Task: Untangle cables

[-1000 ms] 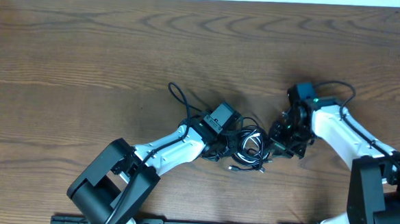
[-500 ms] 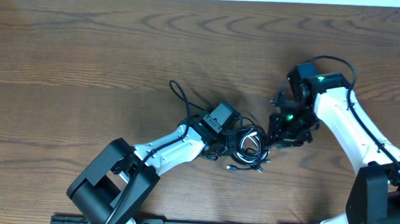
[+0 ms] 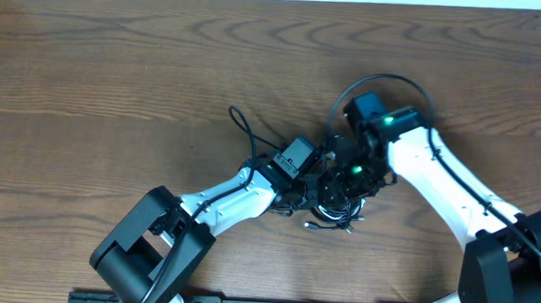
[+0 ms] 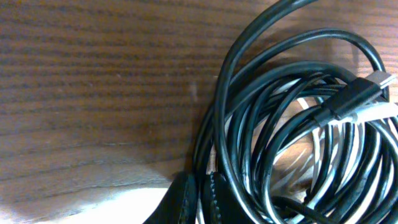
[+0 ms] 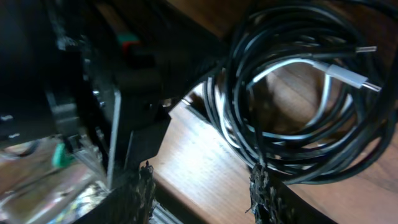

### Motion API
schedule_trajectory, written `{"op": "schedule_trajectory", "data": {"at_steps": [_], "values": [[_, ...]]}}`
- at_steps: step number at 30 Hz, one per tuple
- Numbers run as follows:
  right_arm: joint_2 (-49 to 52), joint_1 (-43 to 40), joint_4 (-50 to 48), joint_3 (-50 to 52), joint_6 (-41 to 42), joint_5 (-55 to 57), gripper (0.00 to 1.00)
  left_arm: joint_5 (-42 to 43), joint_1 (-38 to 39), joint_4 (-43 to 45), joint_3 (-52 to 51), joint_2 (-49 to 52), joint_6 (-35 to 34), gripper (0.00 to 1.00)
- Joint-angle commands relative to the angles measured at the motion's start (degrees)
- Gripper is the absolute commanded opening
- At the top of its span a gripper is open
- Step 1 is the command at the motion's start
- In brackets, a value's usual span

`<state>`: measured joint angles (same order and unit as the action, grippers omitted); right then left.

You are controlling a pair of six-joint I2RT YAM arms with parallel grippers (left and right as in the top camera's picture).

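- Centrally, coiled bundle of thin black and white cords (image 3: 339,203) on brown wooden table (image 3: 117,69).
- Left gripper (image 4: 198,190): closed beside bundle.
- Right gripper (image 5: 202,183): parted, empty.

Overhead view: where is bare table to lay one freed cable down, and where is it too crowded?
Bare wood spans the far half of the table, behind both arms, and the left side beyond the left arm. Crowded: the centre, where the left gripper and right gripper meet at the cables.
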<state>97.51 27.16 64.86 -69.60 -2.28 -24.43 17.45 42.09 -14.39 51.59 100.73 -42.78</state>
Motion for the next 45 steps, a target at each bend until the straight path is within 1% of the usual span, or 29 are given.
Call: {"op": "schedule_trajectory", "data": {"at_steps": [1,5,6,9,15,19,22,29,36,37,38,40,41,42,45], "values": [[-0.55,2.67,-0.98,-0.28,2.38,6.88,0.47,-1.66,-0.35,-0.04,1.03,0.35,1.18,0.08],[-0.55,4.61,-1.44,-0.28,5.55,13.46,0.44,-1.66,-0.35,-0.04,1.03,0.35,1.18,0.08],[-0.55,4.83,-1.49,-0.26,5.68,14.32,0.43,-1.64,-0.35,-0.07,1.03,0.35,1.18,0.08],[-0.55,4.9,-1.84,0.13,5.68,14.4,0.44,-1.14,-0.42,-0.07,1.03,0.35,1.14,0.08],[-0.55,4.79,-4.09,1.49,6.56,14.36,0.44,12.2,-5.7,-0.55,1.03,0.35,1.16,0.08],[-0.55,4.9,-5.81,1.49,6.23,12.41,0.46,18.21,-8.66,-1.29,1.03,0.35,1.05,0.08],[-0.55,5.38,-5.81,1.55,4.92,10.54,0.46,19.52,-9.07,-1.46,1.03,0.35,0.5,0.08],[-0.55,6.69,-6.27,3.91,5.16,10.38,0.42,19.43,-8.92,-1.62,1.03,0.35,-0.76,0.08],[-0.55,6.69,-11.89,9.33,7.63,10.97,0.4,19.41,-8.92,-1.64,1.01,0.35,-0.74,0.08],[-0.55,6.69,-12.85,9.99,8.35,10.95,0.38,19.41,-8.92,-1.64,1.01,0.35,-0.74,0.08],[-0.55,6.69,-13.51,10.4,9.14,10.97,0.33,19.41,-8.9,-1.62,1.01,0.35,-0.76,0.08],[-0.55,6.69,-14.16,10.54,10.1,10.93,0.12,19.19,-8.9,-1.62,1.01,0.35,-0.76,0.08],[-0.55,6.69,-14.38,10.51,10.43,10.93,0.04,18.95,-8.9,-1.62,1.01,0.35,-0.76,0.08],[-0.55,6.69,-14.38,10.36,10.47,10.64,0.02,18.73,-8.9,-1.62,1.01,0.35,-0.76,0.08],[-0.55,6.69,-14.19,9.97,10.67,10.27,0.01,16.63,-8.85,-1.62,0.96,0.37,-0.76,0.08]]}}
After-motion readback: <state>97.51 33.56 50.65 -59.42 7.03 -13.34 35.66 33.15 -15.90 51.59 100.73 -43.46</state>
